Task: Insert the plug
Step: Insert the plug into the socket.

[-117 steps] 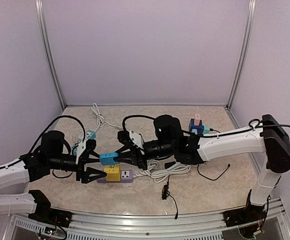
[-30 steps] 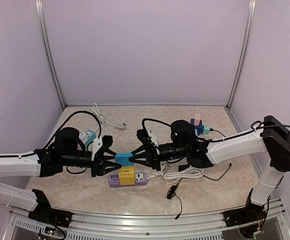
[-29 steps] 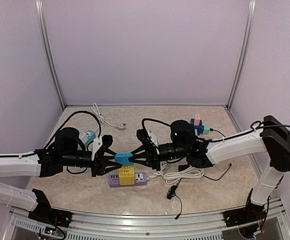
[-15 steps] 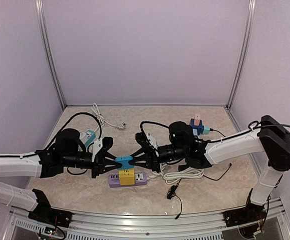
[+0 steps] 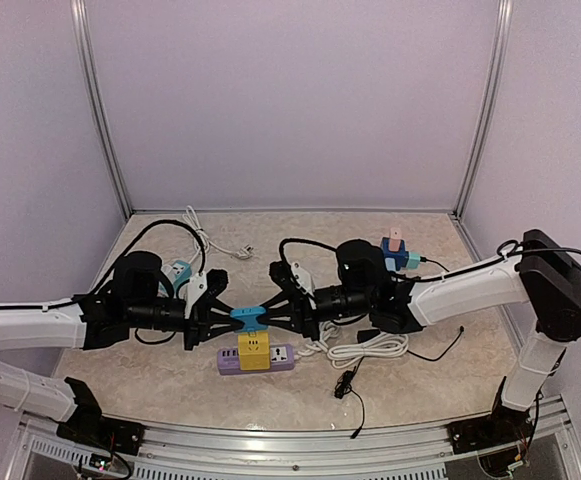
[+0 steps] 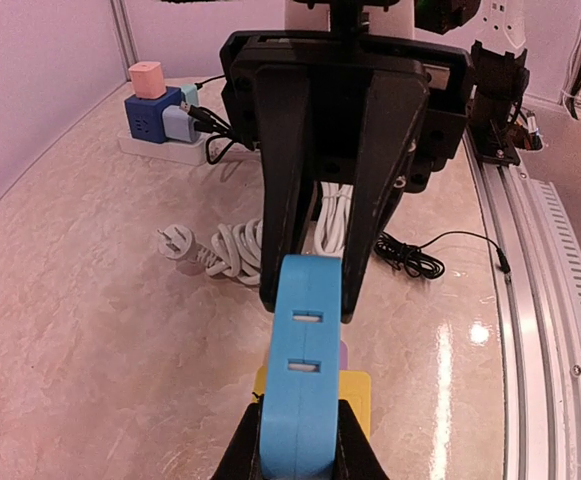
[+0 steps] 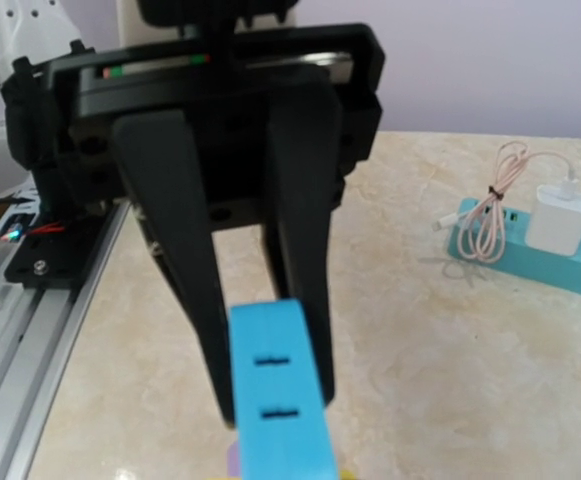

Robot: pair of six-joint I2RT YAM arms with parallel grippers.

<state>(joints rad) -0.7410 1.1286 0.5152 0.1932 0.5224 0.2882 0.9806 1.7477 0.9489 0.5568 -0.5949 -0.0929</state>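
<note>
A: Left tool and right tool both clamp the blue plug, mid-air above the yellow adapter.
B: Not inserted yet, I'd say; lowering and pushing in remain.

"What colour are the arms?"

"White shells on the left arm and the right arm, with black joints and black bases."

"And the ends?"

"The right gripper has long, black, tapering fingers on a boxy black body with small screw holes. A black cable loops over each wrist."
</note>
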